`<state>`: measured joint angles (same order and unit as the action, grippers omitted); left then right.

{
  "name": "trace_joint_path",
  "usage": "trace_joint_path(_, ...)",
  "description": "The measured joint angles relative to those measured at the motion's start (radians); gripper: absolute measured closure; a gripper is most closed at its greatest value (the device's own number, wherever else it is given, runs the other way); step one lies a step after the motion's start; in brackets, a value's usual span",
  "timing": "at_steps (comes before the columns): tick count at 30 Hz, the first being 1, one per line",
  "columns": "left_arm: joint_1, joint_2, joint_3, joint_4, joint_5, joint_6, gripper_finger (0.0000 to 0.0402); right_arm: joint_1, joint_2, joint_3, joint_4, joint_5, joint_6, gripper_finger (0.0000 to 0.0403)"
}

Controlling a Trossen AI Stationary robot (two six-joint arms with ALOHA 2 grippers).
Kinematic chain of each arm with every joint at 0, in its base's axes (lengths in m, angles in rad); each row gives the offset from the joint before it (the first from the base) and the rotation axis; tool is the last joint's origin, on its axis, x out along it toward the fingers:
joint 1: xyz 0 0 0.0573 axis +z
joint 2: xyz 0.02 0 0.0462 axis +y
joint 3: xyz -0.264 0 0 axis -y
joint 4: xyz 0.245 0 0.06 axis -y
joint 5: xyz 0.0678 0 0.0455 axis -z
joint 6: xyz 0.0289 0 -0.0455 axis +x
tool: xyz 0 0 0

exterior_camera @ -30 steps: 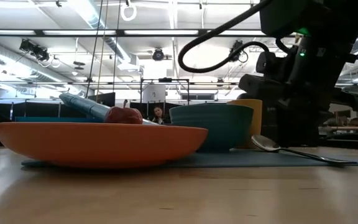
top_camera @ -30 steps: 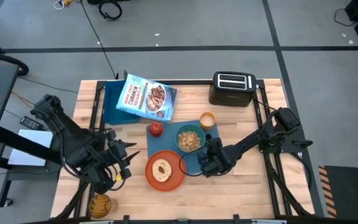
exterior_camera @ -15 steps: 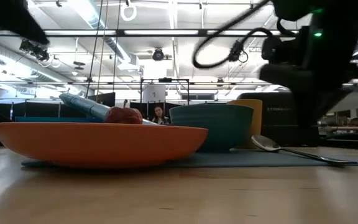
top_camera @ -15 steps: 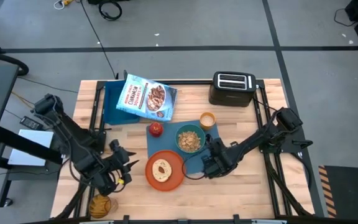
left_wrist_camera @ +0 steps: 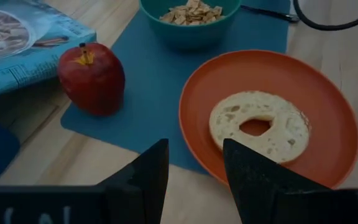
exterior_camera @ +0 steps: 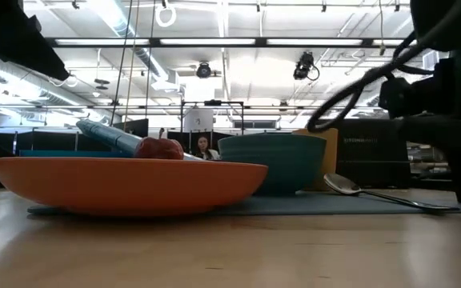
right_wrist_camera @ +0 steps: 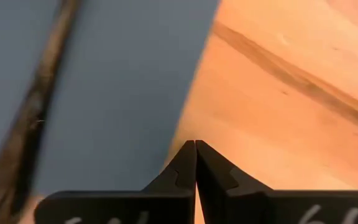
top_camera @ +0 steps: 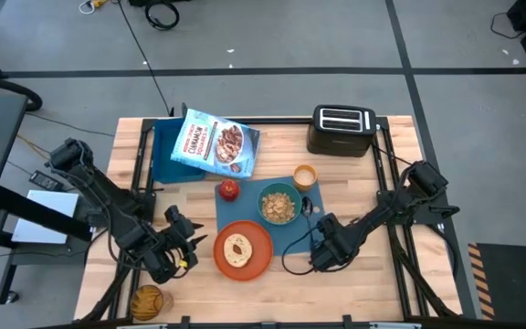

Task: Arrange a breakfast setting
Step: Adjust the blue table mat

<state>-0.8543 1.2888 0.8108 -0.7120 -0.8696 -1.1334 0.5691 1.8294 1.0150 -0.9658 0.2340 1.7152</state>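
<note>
The slim metal spoon [exterior_camera: 382,194] lies on the flat blue rectangular placemat [top_camera: 286,239] at four o'clock of the teal bowl [top_camera: 279,204]; likely light, stiff, slippery, best pinched mid-handle; the right tool [right_wrist_camera: 195,163] is closed, empty, over the bench; the left tool [left_wrist_camera: 194,171] is narrowly parted, empty.

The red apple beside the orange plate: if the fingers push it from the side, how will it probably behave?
The red apple stands upright with its stem up, partly on the blue placemat, so it would probably tip and roll rather than slide. Its skin looks smooth and rounded, so narrow fingers may slip. It looks solid, probably rather heavy for its size.
</note>
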Motion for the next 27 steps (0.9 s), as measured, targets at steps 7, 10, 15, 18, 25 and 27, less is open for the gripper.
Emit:
trace_joint_path(7, 0.037, -0.049, 0.000, -0.028, -0.005, -0.006, 0.0242, 0.000, 0.000, 0.024, 0.080, 0.001, -0.016, 0.0393)
trace_joint_path(10, 0.060, -0.084, 0.000, -0.054, -0.005, 0.016, 0.0242, 0.000, 0.000, 0.036, 0.109, 0.000, -0.032, 0.0394)
trace_joint_path(15, 0.093, -0.131, 0.000, -0.066, -0.006, 0.063, 0.0242, 0.000, 0.000, 0.040, 0.172, -0.005, -0.049, 0.0392)
trace_joint_path(18, 0.097, -0.142, 0.000, -0.057, -0.010, 0.082, 0.0242, 0.000, -0.003, 0.040, 0.159, -0.029, -0.075, 0.0393)
trace_joint_path(25, 0.102, -0.145, 0.000, 0.014, -0.017, 0.156, 0.0242, 0.006, -0.113, 0.027, 0.118, 0.102, -0.202, 0.0396)
trace_joint_path(27, 0.113, -0.145, 0.000, 0.033, -0.017, 0.174, 0.0242, 0.003, -0.123, 0.012, 0.181, 0.114, -0.255, 0.0398)
